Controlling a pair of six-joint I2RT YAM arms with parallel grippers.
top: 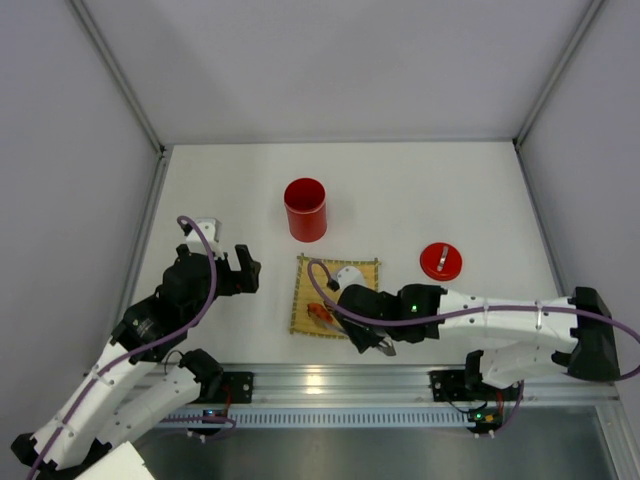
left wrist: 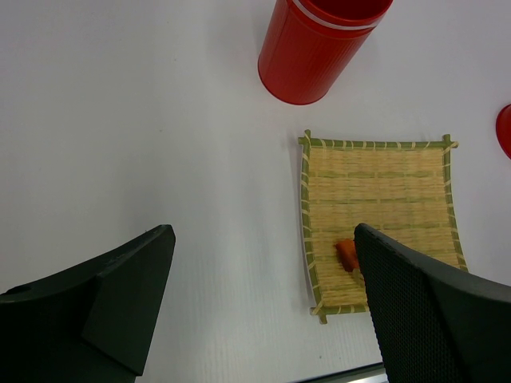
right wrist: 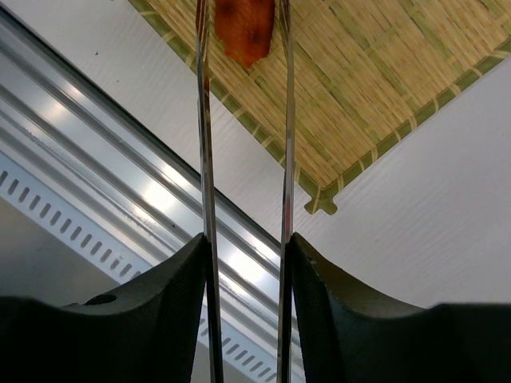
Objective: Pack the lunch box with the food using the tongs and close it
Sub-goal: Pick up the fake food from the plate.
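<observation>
The red lunch box stands open and upright behind the bamboo mat. Its red lid lies on the table to the right of the mat. My right gripper is shut on the silver tongs, one finger against each arm. The tong tips reach over the mat's near left part, with a red-orange piece of food between them. Whether the piece is lifted off the mat I cannot tell. My left gripper hangs open over bare table left of the mat, holding nothing.
The aluminium rail runs along the table's near edge just below the mat. Grey walls enclose the table at the left, back and right. The mat's near corner sits close to the rail.
</observation>
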